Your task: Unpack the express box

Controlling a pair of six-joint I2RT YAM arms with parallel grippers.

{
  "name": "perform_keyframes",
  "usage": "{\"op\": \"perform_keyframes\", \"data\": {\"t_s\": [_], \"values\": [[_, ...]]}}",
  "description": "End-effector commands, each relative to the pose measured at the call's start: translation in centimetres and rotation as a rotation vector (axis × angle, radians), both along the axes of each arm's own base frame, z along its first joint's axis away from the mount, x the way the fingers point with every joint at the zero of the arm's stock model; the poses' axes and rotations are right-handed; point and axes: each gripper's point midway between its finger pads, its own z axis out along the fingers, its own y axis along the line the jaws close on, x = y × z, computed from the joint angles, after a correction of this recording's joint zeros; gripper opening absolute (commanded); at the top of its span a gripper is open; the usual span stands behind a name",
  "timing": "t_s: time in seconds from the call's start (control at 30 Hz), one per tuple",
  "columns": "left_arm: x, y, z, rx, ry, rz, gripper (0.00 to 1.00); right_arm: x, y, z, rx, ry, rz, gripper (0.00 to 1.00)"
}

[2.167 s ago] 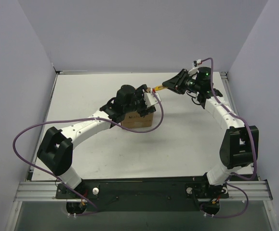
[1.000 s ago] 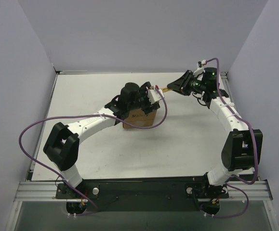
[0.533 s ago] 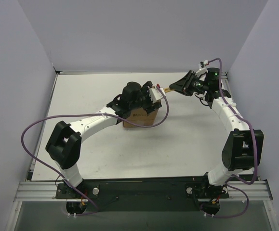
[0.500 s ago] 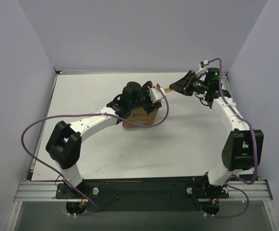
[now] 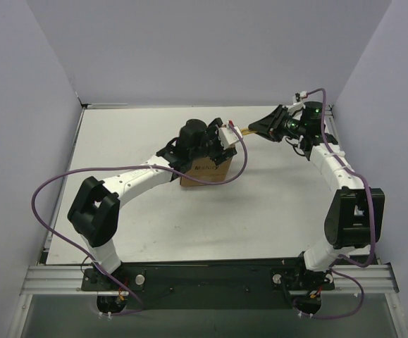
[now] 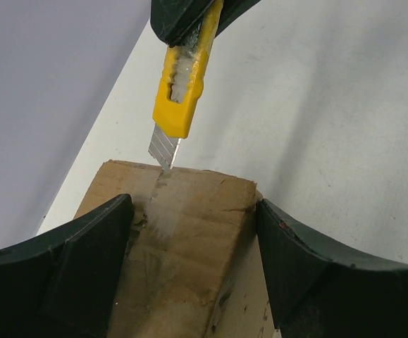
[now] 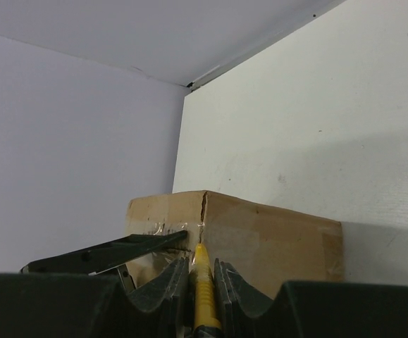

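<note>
The express box [image 5: 207, 171] is a brown carton with clear tape along its top seam; it also shows in the left wrist view [image 6: 182, 239] and the right wrist view [image 7: 274, 236]. My left gripper [image 5: 212, 149] straddles its top, one finger on each side [image 6: 193, 205], holding it. My right gripper [image 5: 258, 129] is shut on a yellow utility knife [image 7: 204, 299], also seen from above [image 5: 242, 131]. The knife's blade [image 6: 163, 148] touches the taped seam at the box's far top edge.
The box sits on a white table [image 5: 281, 197] enclosed by pale purple walls [image 5: 41, 120]. Purple cables [image 5: 56, 190] loop beside both arms. The table's back edge [image 5: 147, 107] lies beyond the box.
My right gripper has moved the knife slightly to the right, still at the box's far top edge. My left arm and the box have shifted slightly right.
</note>
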Motion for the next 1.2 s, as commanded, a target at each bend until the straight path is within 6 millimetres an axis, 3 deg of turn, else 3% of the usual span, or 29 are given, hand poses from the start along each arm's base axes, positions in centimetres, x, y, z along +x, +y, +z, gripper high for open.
{"op": "perform_keyframes", "data": {"t_s": [0.0,0.27,1.17], "values": [[4.5,6.6,-3.4,0.096,0.032,0.288,0.78,-4.0,1.7,0.1,0.116,0.108,0.179,0.00],[4.2,7.8,-4.5,0.116,0.045,0.314,0.77,-4.3,1.9,-0.2,0.144,0.143,0.211,0.00],[4.9,9.6,-4.9,0.120,0.066,0.357,0.76,-5.5,1.7,0.3,0.121,0.127,0.245,0.00]]}}
